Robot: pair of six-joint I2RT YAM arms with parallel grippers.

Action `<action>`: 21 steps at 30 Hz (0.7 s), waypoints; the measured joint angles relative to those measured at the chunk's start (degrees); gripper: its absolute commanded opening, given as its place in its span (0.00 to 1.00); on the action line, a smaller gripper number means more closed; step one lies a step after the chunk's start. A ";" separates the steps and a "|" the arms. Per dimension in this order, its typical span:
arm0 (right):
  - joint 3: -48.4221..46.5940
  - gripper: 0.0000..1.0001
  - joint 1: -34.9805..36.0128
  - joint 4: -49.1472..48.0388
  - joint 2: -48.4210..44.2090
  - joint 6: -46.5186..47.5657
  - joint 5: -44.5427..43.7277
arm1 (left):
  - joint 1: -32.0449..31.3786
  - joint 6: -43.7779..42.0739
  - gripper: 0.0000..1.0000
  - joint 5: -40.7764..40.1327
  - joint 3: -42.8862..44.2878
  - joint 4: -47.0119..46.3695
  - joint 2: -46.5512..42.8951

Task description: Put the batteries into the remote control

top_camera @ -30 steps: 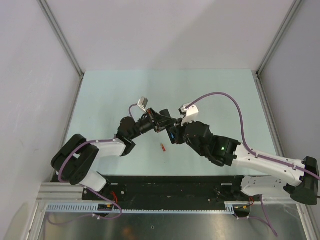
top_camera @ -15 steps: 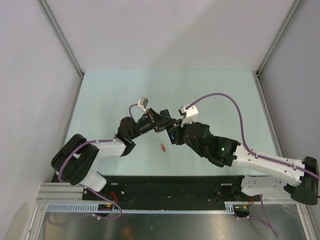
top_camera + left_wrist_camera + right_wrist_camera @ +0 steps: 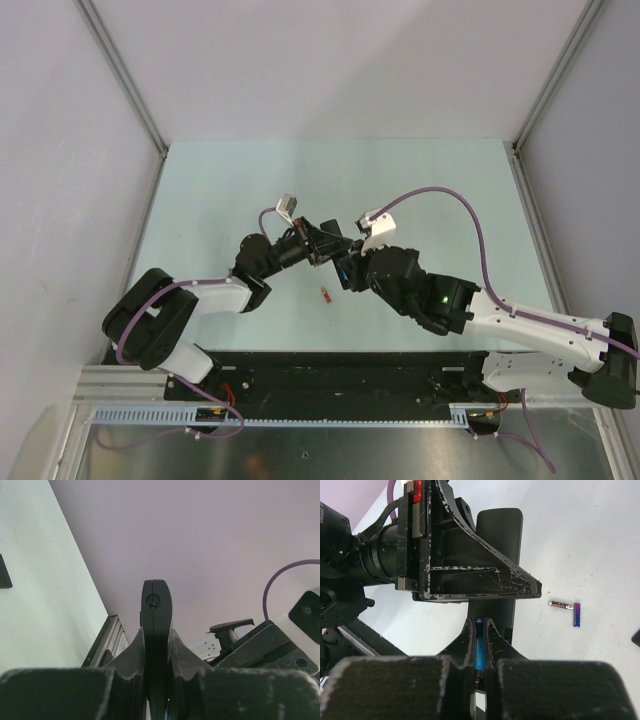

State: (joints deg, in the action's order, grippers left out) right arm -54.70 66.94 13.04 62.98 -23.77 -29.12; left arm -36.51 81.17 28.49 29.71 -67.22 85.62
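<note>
My left gripper (image 3: 322, 243) is shut on the remote control (image 3: 156, 605), a slim black bar held edge-on above the table. In the right wrist view the remote control (image 3: 502, 525) runs behind the left gripper (image 3: 465, 565). My right gripper (image 3: 479, 622) is shut on a blue battery (image 3: 479, 647), whose tip sits right at the remote's face. Whether it touches the remote I cannot tell. A red-orange battery (image 3: 561, 604) and a blue-purple battery (image 3: 576, 614) lie on the table. From above, the red-orange battery (image 3: 326, 293) lies just below both grippers.
A small flat black piece (image 3: 3, 572) lies on the pale green table (image 3: 220, 190). Grey walls with metal corner posts (image 3: 125, 80) enclose the table on three sides. The right arm's purple cable (image 3: 440, 192) arcs above its wrist.
</note>
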 measured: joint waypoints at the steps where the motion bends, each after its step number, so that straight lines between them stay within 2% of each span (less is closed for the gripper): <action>1: 0.00 0.00 0.04 0.02 0.00 0.00 0.00 | 0.00 -0.02 0.00 0.09 0.00 0.00 0.00; 21: 0.04 0.00 1.25 1.66 -0.17 -0.31 -0.04 | 0.00 -0.15 0.00 0.22 0.00 0.02 -0.24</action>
State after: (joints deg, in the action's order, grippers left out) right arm -54.65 68.18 14.70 62.81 -24.08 -29.17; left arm -36.51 81.01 28.71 29.71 -67.20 85.38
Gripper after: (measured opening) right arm 0.034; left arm 0.178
